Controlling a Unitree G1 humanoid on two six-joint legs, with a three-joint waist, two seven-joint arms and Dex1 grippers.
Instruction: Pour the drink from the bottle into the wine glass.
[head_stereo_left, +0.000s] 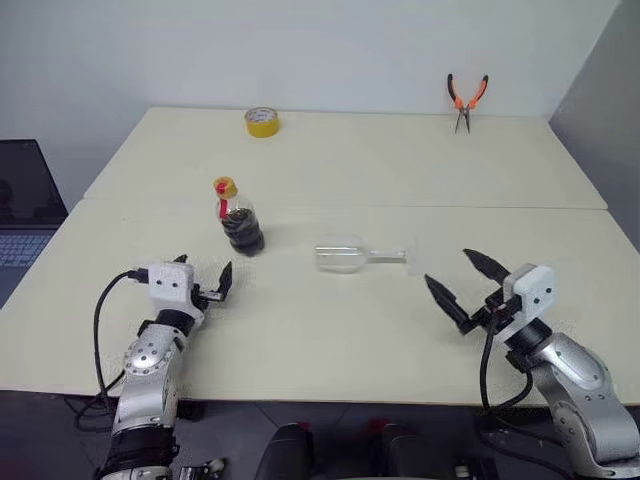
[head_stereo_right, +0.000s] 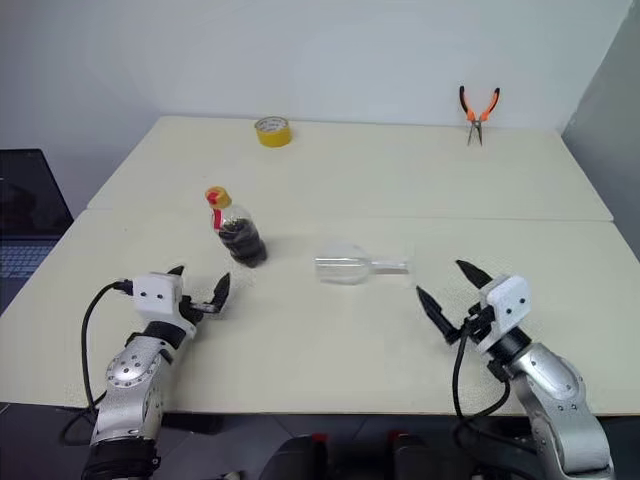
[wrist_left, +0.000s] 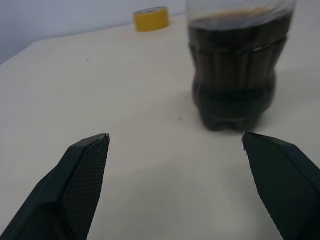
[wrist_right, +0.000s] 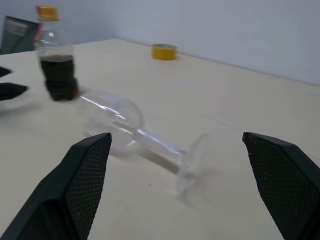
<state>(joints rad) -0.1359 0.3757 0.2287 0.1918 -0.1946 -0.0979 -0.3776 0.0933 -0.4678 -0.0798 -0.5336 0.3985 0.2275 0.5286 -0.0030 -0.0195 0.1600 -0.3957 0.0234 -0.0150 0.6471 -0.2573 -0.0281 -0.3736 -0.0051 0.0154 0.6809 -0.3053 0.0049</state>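
Just two cream tables (head_stereo_left: 340, 160) pushed together against a plain white wall (head_stereo_left: 300, 50), with a laptop (head_stereo_left: 25, 215) off the left edge.

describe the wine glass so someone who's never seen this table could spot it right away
On the pale table, look at the near half, between the two robot arms. The wine glass lies on its side there, to the right of the upright bottle, with its foot pointing toward the right pincer. It is the only clear, empty, stemmed thing; the bottle stands and holds dark liquid.
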